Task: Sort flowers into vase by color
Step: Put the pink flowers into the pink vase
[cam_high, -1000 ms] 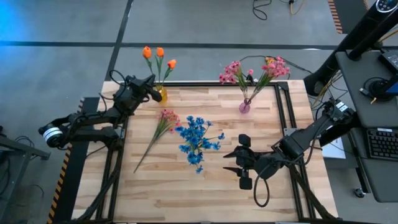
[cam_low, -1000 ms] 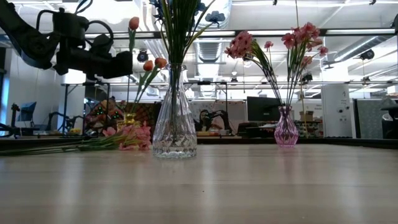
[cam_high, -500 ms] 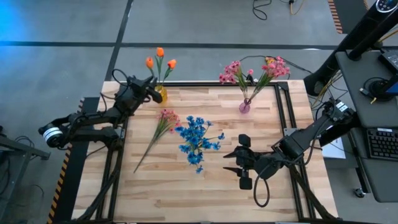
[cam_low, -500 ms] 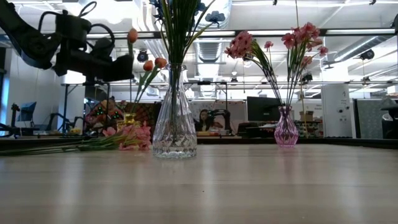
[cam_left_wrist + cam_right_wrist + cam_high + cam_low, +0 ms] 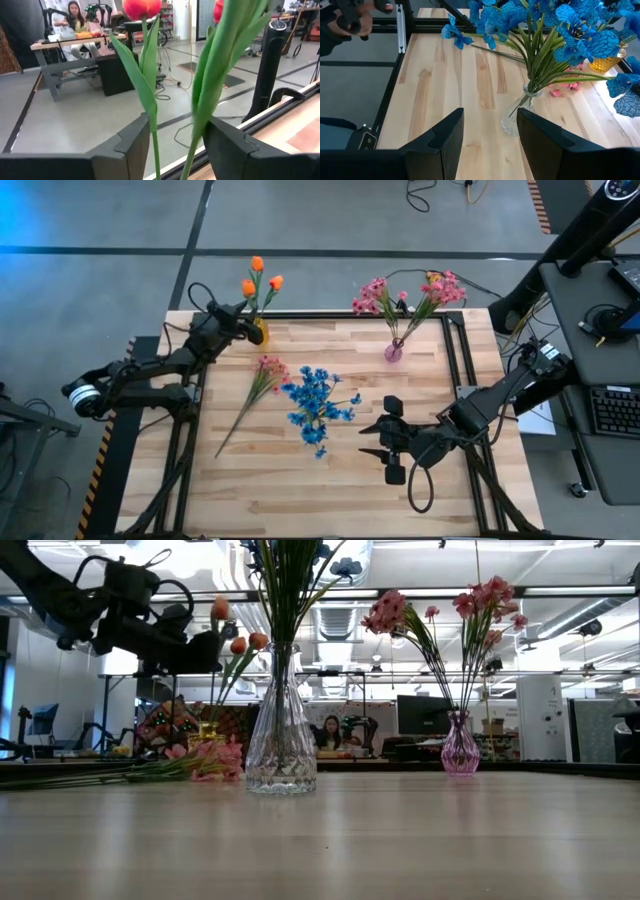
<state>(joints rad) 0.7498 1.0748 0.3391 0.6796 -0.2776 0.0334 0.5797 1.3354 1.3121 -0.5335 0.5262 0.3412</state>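
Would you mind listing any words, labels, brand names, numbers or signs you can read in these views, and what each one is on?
None can be read: no text shows on the table, the clear vase, the pink vase or the arms. The monitor behind the table is too far to read.

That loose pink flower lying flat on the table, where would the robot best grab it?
Probably on the bare green stalk, midway along the pink flower stem. It lies flat and diagonal, blossoms toward the blue bouquet, so coming straight down with fingers across the stalk avoids the petals. The left gripper, near the orange tulips, is closest.
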